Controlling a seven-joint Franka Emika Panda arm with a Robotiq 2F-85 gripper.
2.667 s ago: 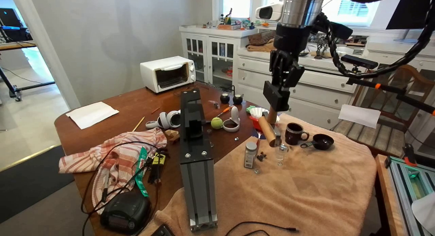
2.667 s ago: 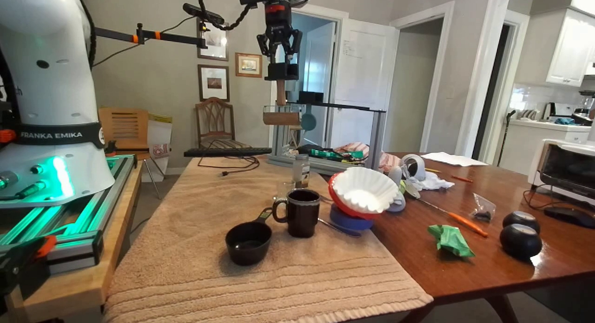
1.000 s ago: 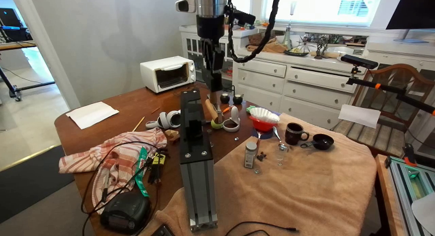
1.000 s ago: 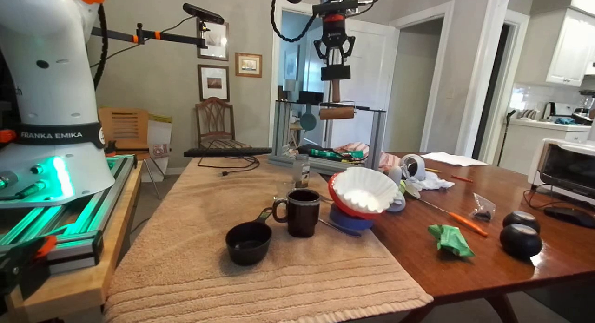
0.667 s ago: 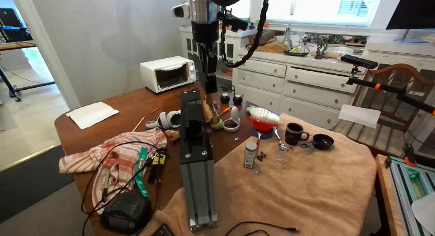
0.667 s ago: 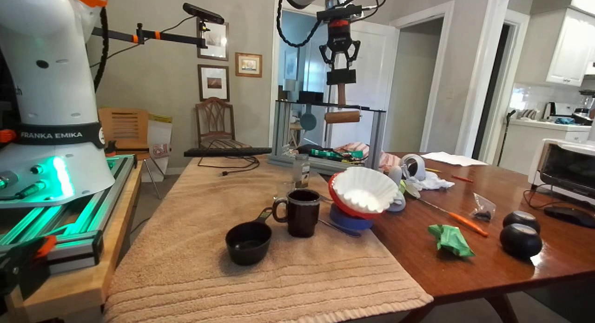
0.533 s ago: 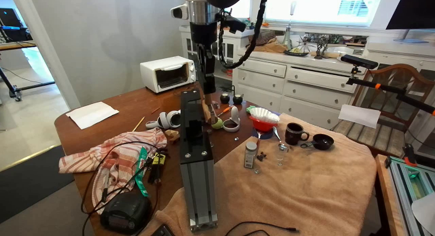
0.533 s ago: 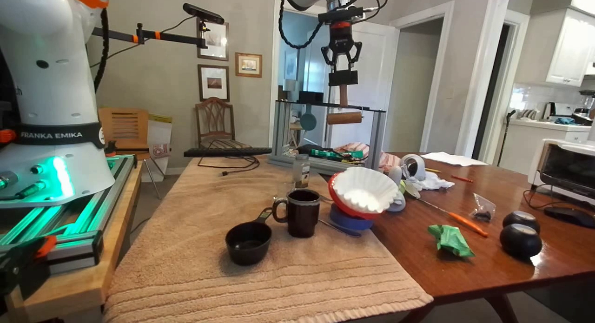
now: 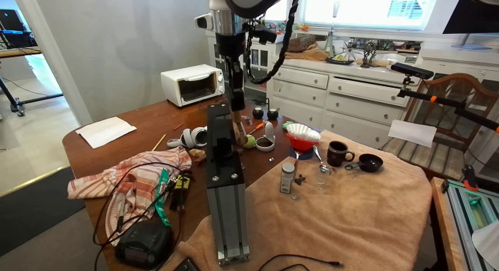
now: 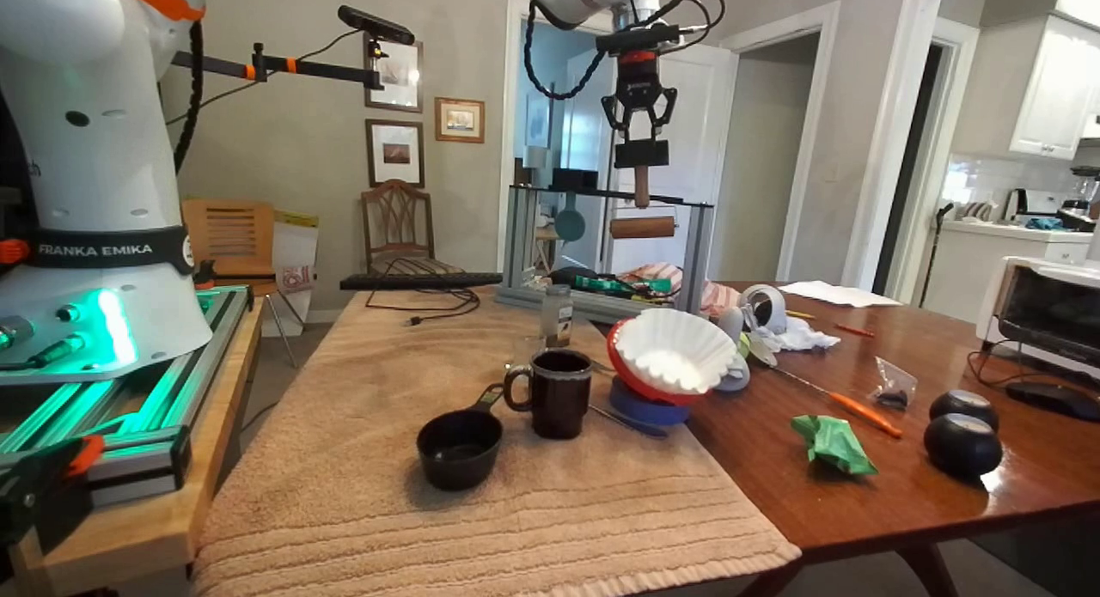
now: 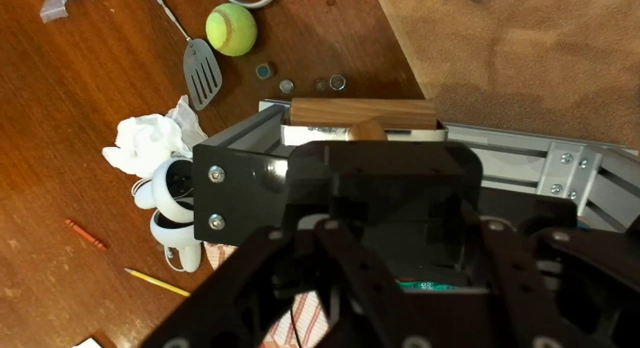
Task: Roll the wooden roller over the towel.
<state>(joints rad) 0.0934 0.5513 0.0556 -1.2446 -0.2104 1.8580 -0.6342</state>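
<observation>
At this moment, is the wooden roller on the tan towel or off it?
Off: in an exterior view, the wooden roller hangs from the gripper in midair, clear of the tan towel.

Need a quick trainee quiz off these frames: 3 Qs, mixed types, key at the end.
1. Multiple choice. What is the gripper holding?
a) the dark mug
b) the wooden roller, by its handle
c) the tennis ball

2. True or false. The wooden roller hangs in the air, apart from the tan towel.

3. Fill in the colour. The white fluted filter sits in a ____ holder.

Key: 1. b; 2. True; 3. red
</observation>
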